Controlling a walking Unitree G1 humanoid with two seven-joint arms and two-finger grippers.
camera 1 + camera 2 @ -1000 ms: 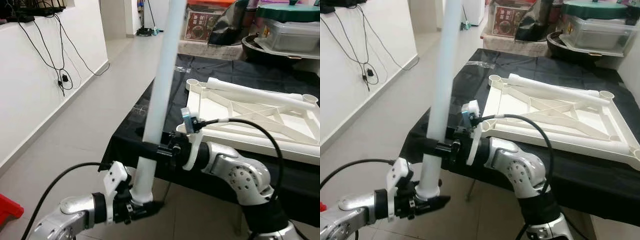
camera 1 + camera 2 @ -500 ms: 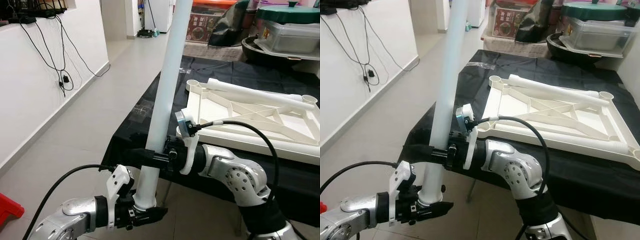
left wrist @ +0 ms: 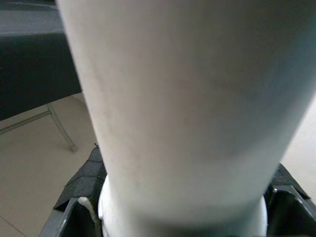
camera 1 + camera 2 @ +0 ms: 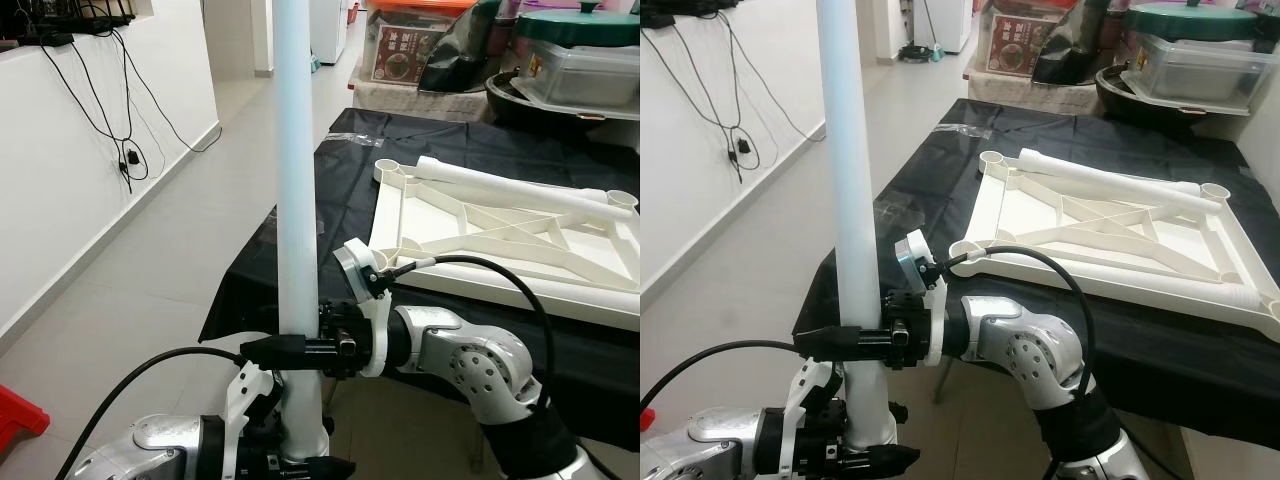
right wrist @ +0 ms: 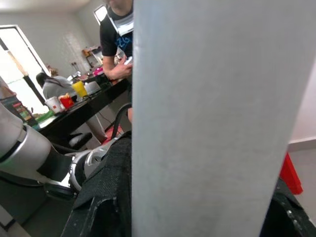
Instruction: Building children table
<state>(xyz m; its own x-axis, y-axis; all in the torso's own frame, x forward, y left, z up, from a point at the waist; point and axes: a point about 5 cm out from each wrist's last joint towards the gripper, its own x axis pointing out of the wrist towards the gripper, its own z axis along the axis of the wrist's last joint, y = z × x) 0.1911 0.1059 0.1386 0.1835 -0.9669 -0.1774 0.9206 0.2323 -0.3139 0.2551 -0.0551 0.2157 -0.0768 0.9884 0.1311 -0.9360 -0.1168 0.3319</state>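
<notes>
End effectors, left (image 4: 300, 465) below right (image 4: 285, 350), clamp upright white leg (image 4: 296, 200) beside upturned tabletop (image 4: 500, 235).

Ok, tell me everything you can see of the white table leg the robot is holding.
The table leg is a long, smooth white tube, plastic by its look, standing nearly upright beside the black-covered table. The left gripper clamps its wider bottom end; the right gripper clamps it just above. Its top runs out of frame.

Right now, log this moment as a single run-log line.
held: white table leg, upright | left gripper: shut near its bottom end | right gripper: shut higher up | table frame: upside down on black-covered table
</notes>
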